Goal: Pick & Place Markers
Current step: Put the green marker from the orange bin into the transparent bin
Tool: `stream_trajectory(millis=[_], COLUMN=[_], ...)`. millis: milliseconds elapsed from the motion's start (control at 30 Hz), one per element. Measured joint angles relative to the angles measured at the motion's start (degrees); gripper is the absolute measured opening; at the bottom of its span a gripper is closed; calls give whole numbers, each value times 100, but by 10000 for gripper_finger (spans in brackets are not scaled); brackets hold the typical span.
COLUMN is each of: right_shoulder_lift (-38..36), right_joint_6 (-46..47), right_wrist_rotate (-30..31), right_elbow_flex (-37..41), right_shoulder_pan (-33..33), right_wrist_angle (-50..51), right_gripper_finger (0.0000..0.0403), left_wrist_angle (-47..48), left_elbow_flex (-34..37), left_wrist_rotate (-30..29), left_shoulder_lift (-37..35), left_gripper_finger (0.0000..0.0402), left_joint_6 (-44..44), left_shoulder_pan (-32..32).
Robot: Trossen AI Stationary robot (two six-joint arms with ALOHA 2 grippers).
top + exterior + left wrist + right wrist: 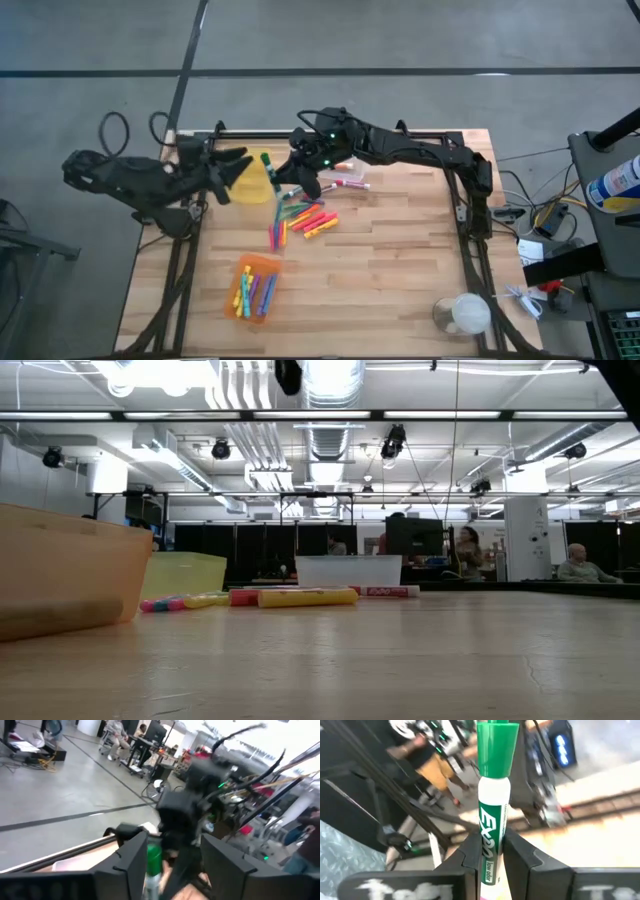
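Note:
My right gripper [492,865] reaches from the table's right and is shut on a green-capped marker with a white barrel [494,805]. In the high view this marker [266,163] hangs in the air over the yellow bin [252,187]. My left gripper [175,865] is open at the table's left [240,168]. Its fingers stop short of the marker's green cap [153,859]. Loose markers [300,215] lie in a heap on the table. More markers lie in the orange bin [256,287]. My right gripper pinches the green marker's white barrel [490,851] between its two fingers [469,856]. The marker stands across the fingers, and its green cap end [496,747] sticks out well past the fingertips. It is lifted clear of the table.
A clear bin [348,570] stands behind the heap, with a pink marker [350,184] near it. A round clear container [465,314] sits at the near right corner. The low view shows the orange bin [60,580], the yellow bin [185,573] and markers [295,597] in a row.

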State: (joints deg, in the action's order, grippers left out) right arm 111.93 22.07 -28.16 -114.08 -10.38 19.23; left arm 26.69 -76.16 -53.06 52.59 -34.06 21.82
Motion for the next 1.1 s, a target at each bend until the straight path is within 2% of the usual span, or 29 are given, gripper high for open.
stream_trajectory(millis=[100, 267, 467, 767, 1100], right_shoulder_lift=[-18, -20, -20, 361, 1033], right_joint_6=[-412, -1379, -2309, -3212, -4026], right_wrist_rotate=[337, 1547, 2313, 2380, 2375], right_elbow_flex=[0, 0, 126, 786, 917], right_shoulder_pan=[-211, -662, -1296, -2111, -2220], right_wrist_angle=[911, 2532, 3417, 3477, 3918], right_gripper_finger=[46, 53, 56, 58, 64], left_wrist_angle=[7, 295, 312, 292, 285], left_elbow_flex=[2, 31, 35, 42, 42], left_wrist_rotate=[193, 588, 627, 434, 331], left_shoulder_lift=[-210, -464, -521, -517, -459], left_gripper_finger=[180, 181, 181, 181, 181], left_joint_6=[0, -193, -236, -201, -412], left_shoulder_pan=[10, 17, 15, 17, 15])
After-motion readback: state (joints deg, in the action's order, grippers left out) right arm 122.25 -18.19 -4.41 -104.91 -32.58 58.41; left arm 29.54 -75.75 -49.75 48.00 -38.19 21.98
